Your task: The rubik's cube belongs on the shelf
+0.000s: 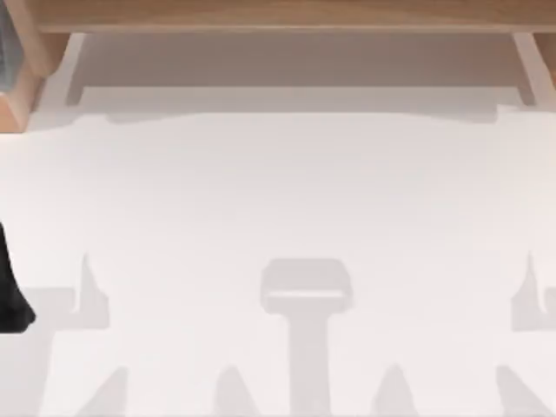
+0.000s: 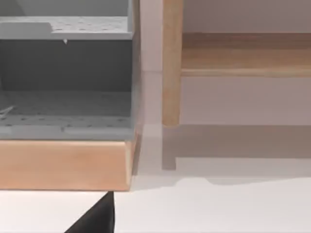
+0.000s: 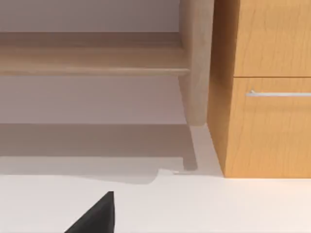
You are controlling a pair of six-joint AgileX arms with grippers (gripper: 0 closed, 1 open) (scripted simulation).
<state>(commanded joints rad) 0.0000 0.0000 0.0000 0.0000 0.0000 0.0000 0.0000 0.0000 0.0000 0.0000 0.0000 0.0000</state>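
The rubik's cube is out of view. The shelf (image 1: 278, 16) is a long light-brown wooden board running along the far edge of the table, raised on wooden side supports (image 1: 24, 74). The left wrist view faces its board (image 2: 243, 58) and one upright support (image 2: 171, 63); the right wrist view faces the board (image 3: 92, 58) and the other support (image 3: 197, 58). A black part of my left arm (image 1: 10, 295) sits at the table's left edge. A black piece of my left gripper (image 2: 95, 218) and of my right gripper (image 3: 95, 216) pokes into each wrist view, well short of the shelf.
The white table (image 1: 278, 191) carries only the arms' grey shadows near its front. A grey perforated rack on a wooden base (image 2: 65, 160) stands left of the shelf. A wooden drawer cabinet with a metal handle (image 3: 272, 92) stands right of it.
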